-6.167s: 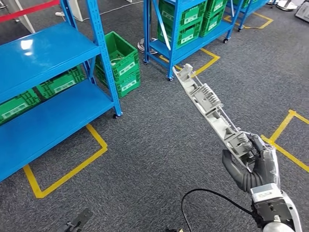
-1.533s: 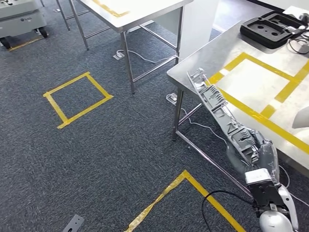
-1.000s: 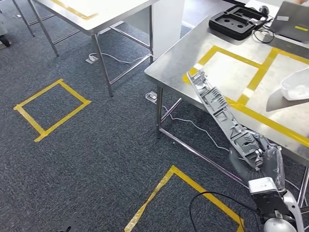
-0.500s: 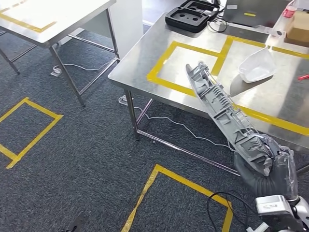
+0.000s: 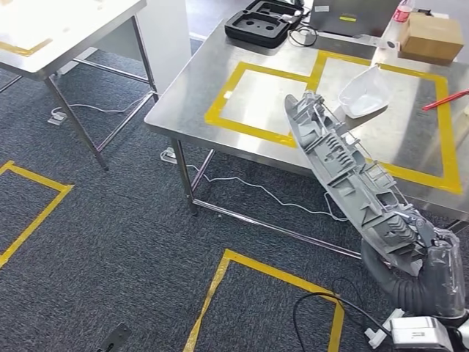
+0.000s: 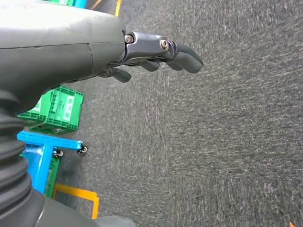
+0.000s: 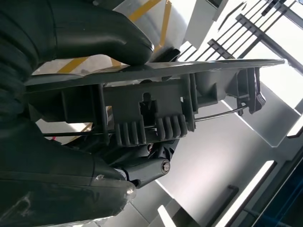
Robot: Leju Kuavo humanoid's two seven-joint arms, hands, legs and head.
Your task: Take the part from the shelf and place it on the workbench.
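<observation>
Fingers around one grey part.

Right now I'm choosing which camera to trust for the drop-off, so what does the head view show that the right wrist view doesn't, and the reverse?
Head view alone: a white tray, a black moulded case, a cardboard box, and the carpet below. Right wrist view alone: a close look along the part's ribbed side, a thin rod running beside it, and the thick thumb pressed on its edge. Both: the steel workbench with yellow tape, and the right robot hand holding the long grey plastic part by one end.
</observation>
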